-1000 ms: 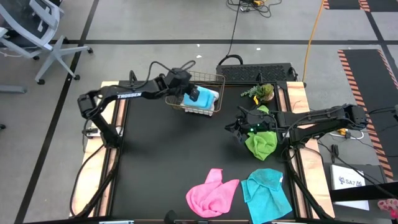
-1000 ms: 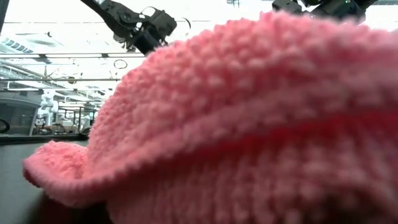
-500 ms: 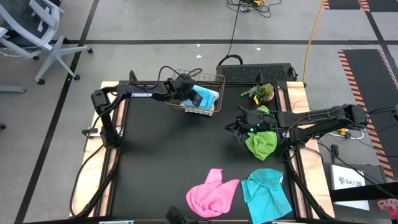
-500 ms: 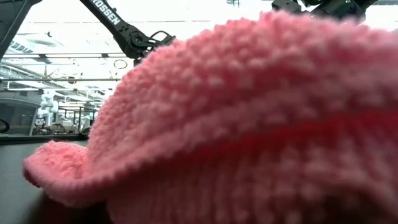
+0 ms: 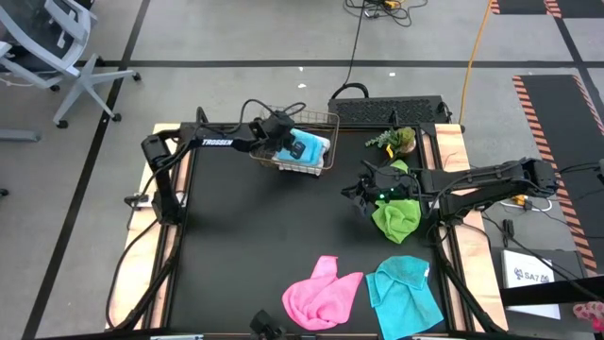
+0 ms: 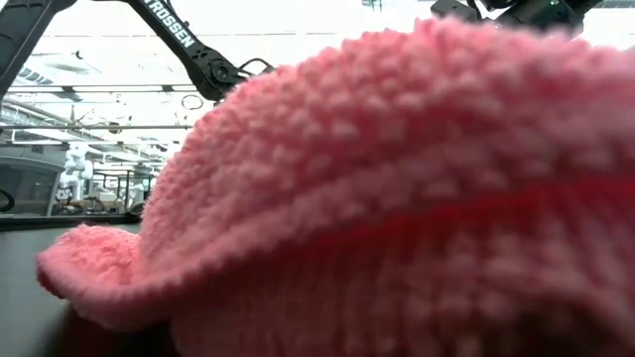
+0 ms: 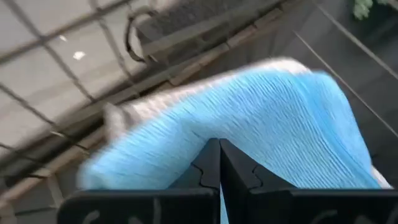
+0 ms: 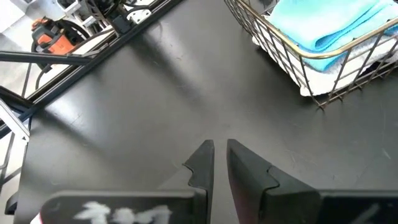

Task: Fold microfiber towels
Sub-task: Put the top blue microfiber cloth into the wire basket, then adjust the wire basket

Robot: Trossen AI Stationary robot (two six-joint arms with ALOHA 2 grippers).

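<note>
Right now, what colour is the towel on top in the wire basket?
Cyan-blue. The top towel in the basket lies over a white one; the left wrist view shows it best.

The bench (image 5: 264,236) is matt black with pale wood strips at its left and right edges. At upper centre, the wire basket (image 5: 326,121) is copper-toned and holds a cyan-blue towel (image 5: 316,149) with a fine ribbed weave over a white-grey towel (image 8: 348,65). At centre right lies a lime green towel (image 5: 396,217); beside it, the small plant (image 5: 396,140) is green, perhaps with yellowish tips. At the lower edge, a pink towel (image 5: 321,295) with a nubbly pile sits left of another cyan-blue towel (image 5: 406,293). Both arms are dark; the left arm (image 5: 203,144) carries white lettering. The floor (image 5: 236,38) is grey with dark lines.
</note>
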